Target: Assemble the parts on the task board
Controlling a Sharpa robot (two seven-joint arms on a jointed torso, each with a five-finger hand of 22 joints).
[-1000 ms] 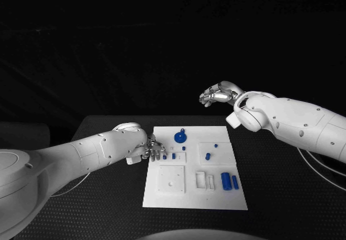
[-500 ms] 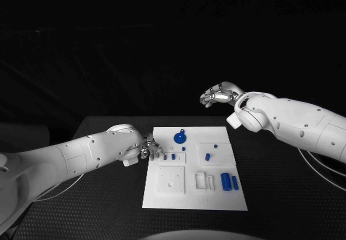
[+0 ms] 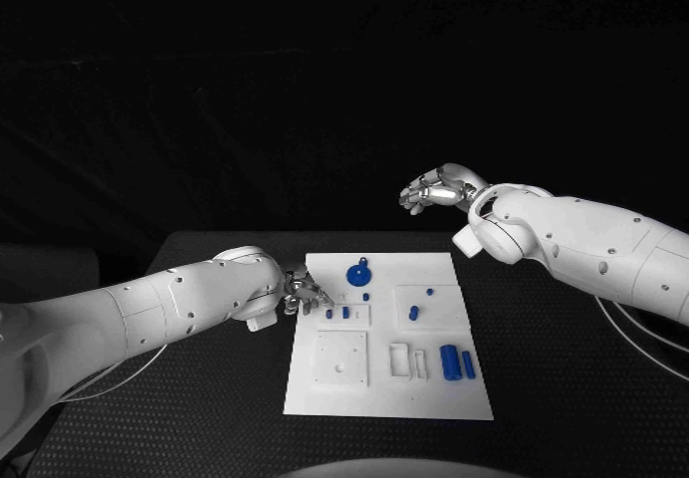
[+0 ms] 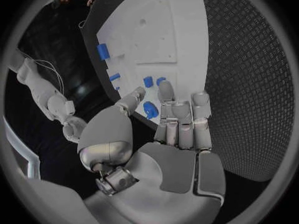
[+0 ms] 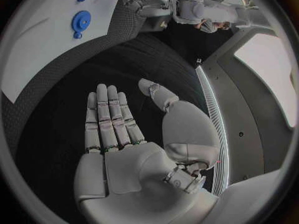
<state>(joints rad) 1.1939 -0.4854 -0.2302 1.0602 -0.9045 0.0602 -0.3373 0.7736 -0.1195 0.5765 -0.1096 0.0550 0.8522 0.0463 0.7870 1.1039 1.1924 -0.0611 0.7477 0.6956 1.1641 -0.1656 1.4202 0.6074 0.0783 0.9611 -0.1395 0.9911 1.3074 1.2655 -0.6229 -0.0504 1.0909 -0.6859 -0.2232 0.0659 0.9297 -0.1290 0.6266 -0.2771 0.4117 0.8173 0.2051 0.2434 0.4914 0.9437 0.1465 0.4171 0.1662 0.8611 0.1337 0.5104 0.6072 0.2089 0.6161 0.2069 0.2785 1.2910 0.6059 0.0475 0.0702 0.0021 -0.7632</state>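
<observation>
Task board (image 3: 344, 388), white, is laid mid-table. Two blue cylinders (image 3: 457, 360) are seen near its front right corner; small blue parts (image 3: 337, 313) are set mid-board; a round blue disc (image 3: 359, 273) is placed toward the far edge. Left hand (image 3: 305, 296) is positioned at the board's left edge, fingers partly curled, nothing grasped. Right hand (image 3: 434, 189) is raised beyond the table, released, empty.

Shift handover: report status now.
Left robot hand empty, fingers at task board left edge near blue parts. Right robot hand open, raised beyond board. Nothing obstructing.
</observation>
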